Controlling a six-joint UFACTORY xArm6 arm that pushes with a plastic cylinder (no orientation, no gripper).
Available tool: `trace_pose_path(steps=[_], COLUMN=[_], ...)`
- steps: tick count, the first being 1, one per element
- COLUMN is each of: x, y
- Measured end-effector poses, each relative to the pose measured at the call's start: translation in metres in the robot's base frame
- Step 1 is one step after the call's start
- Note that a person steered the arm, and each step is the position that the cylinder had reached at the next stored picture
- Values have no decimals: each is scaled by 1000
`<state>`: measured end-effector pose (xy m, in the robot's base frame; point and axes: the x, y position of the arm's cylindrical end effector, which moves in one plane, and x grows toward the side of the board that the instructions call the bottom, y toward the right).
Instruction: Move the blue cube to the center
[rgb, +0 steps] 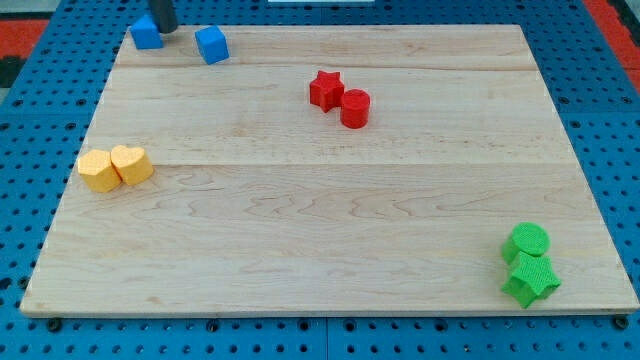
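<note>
Two blue blocks (146, 33) (212, 45), two red (325, 89) (355, 108), two yellow (98, 171) (132, 164), two green (527, 241) (531, 279), pale wooden board (320, 210)

Light is bright and even across the wooden board (320, 200), with no glare and no burnt-out patch on the pale wood. Shadows are soft and short: a thin dark rim sits under the blue cube (212, 44) just to the view's right of my tip (163, 29), and under the red star (324, 89) farther right and lower. The green blocks (528, 262), far from my tip at the view's bottom right, show the same faint shading beneath. Focus is slightly soft everywhere; block edges and wood grain look a little smeared. The board's sides splay outward toward the view's bottom.
</note>
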<state>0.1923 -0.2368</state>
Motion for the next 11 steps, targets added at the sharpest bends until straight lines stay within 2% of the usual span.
trace_pose_path(steps=[2, 4, 5, 6, 7, 8, 9, 10, 11], x=[16, 82, 47, 13, 29, 85, 109, 100, 70], y=[-21, -68, -61, -44, 64, 131, 162, 159, 98])
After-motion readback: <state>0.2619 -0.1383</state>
